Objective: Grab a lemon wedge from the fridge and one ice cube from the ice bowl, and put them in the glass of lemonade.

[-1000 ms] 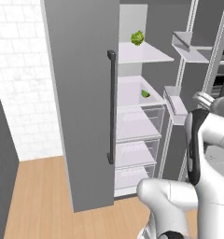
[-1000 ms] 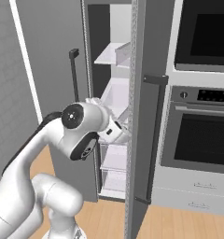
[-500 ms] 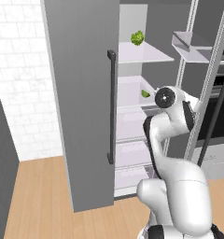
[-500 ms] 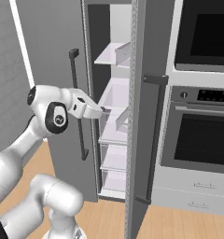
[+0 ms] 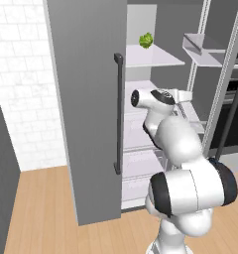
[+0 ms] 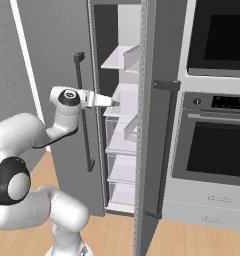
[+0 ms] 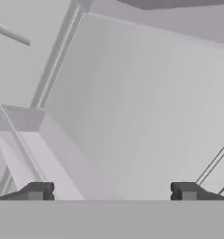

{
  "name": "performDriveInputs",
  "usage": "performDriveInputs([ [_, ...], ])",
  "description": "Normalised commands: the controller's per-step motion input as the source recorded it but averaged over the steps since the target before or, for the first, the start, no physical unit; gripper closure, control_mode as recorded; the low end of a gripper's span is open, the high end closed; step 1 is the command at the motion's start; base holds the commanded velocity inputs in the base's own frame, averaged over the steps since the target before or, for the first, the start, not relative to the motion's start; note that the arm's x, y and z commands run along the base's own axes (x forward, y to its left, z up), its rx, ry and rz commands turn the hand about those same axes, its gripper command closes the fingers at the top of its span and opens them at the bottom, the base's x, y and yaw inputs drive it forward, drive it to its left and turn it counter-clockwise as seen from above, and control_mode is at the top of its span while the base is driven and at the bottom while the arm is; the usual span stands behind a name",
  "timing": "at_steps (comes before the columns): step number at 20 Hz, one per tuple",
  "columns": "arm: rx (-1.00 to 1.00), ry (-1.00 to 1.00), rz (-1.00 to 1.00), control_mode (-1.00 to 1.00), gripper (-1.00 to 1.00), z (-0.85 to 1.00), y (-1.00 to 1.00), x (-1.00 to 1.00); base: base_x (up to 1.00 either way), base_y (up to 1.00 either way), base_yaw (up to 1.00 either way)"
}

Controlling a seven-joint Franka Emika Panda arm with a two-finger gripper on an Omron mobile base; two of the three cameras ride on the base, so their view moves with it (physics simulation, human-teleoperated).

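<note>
Inside the open fridge, the robot's gripper has swung in from the right-hand door side within the last second and now points into the middle shelves, its jaws spread as wide as they go and holding nothing. From the left base camera the hand reaches past the front edge of the second shelf, just below the top shelf where a ruffled green clump sits near the back. The lemon wedge, seen a moment ago toward the left of that second shelf, is now hidden behind the arm, and the hand camera looks at a clear bin and white wall instead. The reach has begun; the wedge looks still to be lined up and taken.
</note>
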Motion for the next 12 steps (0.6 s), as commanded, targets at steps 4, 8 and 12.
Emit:
performDriveInputs([
  [4,-0.02,0.08,-0.05,-1.00,-1.00,-0.16,-0.52,0.62,0.00,0.00,0.00],
  [8,0.00,0.04,0.00,-1.00,-1.00,-0.07,-0.36,0.54,0.00,0.00,0.00],
  [12,0.00,0.15,0.00,-1.00,-1.00,-0.12,-0.35,0.67,0.00,0.00,0.00],
])
